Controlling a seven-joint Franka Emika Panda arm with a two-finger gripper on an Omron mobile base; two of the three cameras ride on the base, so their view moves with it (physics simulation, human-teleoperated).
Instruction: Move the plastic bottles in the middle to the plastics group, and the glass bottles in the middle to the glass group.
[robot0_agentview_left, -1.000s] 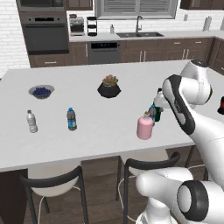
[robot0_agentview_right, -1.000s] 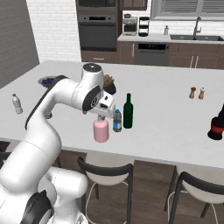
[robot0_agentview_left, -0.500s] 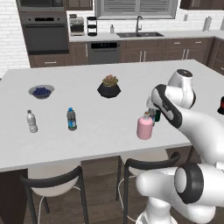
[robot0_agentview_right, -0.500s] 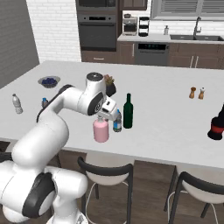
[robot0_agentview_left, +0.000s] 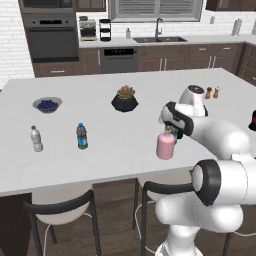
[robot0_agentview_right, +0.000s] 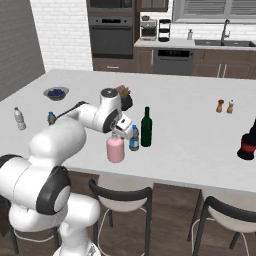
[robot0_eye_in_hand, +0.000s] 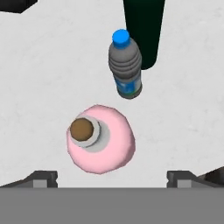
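Kitchen island and bottles, seen from the two base cameras and the hand camera; positions are given relative to the pink bottle.

The white island counter (robot0_agentview_left: 125, 145) carries everything. The arm (robot0_agentview_right: 90, 117) reaches over it with its gripper (robot0_eye_in_hand: 112, 177) directly above the pink bottle (robot0_eye_in_hand: 101, 139), fingertips (robot0_eye_in_hand: 43, 178) spread wide to either side and pinching nothing.

The dark-green bottle (robot0_agentview_right: 146, 127), tallest of the middle cluster, stands just behind and to the right of the pink bottle in the right base view. It is probably heavy, rigid, smooth glass, so it is liable to slip and to break if tipped; its straight lower body looks the safest hold.

The pink bottle (robot0_agentview_right: 115, 148) is squat with a narrow neck and a brown stopper (robot0_eye_in_hand: 82, 129). Judged as glass, it is stiff, slick and fragile. The rounded shoulder would shed the fingers, so a hold low on the wide body, or a careful one on the neck, seems best.

The blue-capped water bottle (robot0_eye_in_hand: 125, 68) stands between the pink and green bottles, close to both. It is likely light and slightly yielding plastic; a gentle hold at mid-body suits it.

Far left of the pink bottle stand two small water bottles: one blue-labelled (robot0_agentview_left: 82, 136), one pale (robot0_agentview_left: 35, 138). Far right, a dark red-and-black bottle (robot0_agentview_right: 247, 142) stands near the counter's end.
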